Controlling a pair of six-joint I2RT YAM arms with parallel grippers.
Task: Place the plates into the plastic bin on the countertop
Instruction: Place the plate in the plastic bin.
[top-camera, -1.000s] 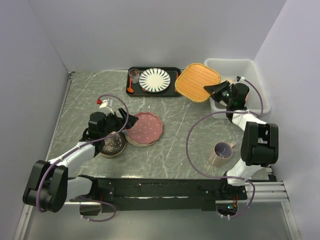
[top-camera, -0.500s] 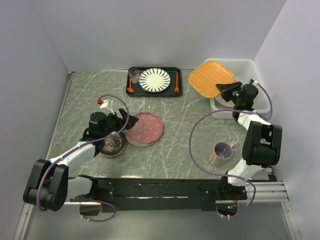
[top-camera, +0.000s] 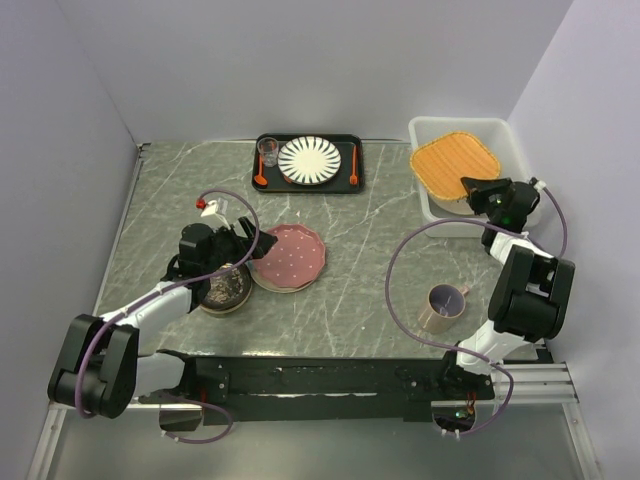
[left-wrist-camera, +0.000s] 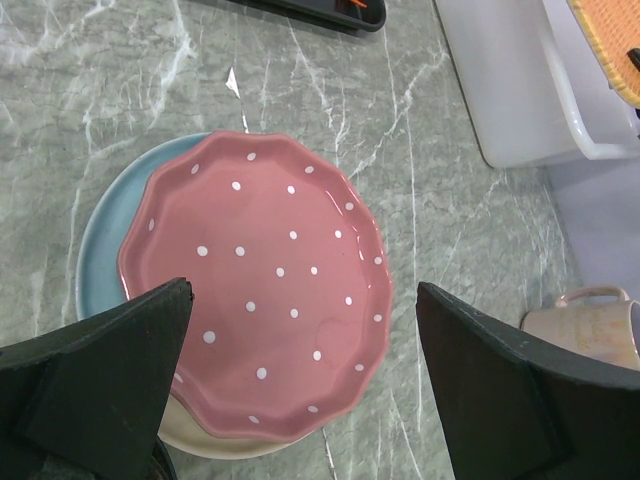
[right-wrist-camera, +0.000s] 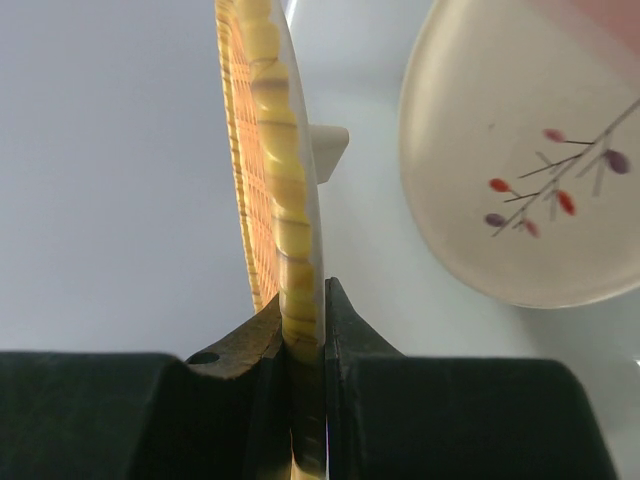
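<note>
My right gripper (top-camera: 480, 190) (right-wrist-camera: 304, 312) is shut on the rim of the tan woven plate (top-camera: 455, 160) (right-wrist-camera: 285, 190) and holds it over the white plastic bin (top-camera: 428, 207). A cream plate with a leaf sprig (right-wrist-camera: 530, 170) lies in the bin under it. The pink dotted plate (top-camera: 290, 255) (left-wrist-camera: 255, 290) tops a stack on the countertop (top-camera: 350, 260), with a pale blue plate (left-wrist-camera: 100, 230) and a cream one (left-wrist-camera: 195, 438) beneath. My left gripper (top-camera: 247, 245) (left-wrist-camera: 300, 300) hovers open above that stack. A dark brown patterned plate (top-camera: 225, 288) sits under the left arm.
A black tray (top-camera: 340, 183) at the back holds a striped white plate (top-camera: 309, 159), a glass (top-camera: 268, 152) and orange cutlery. A pink mug (top-camera: 441, 306) (left-wrist-camera: 590, 320) stands near the right arm's base. Walls close in the table on three sides.
My right gripper has carried the woven plate to the right, from beside the tray to over the bin. The left arm has stayed still.
</note>
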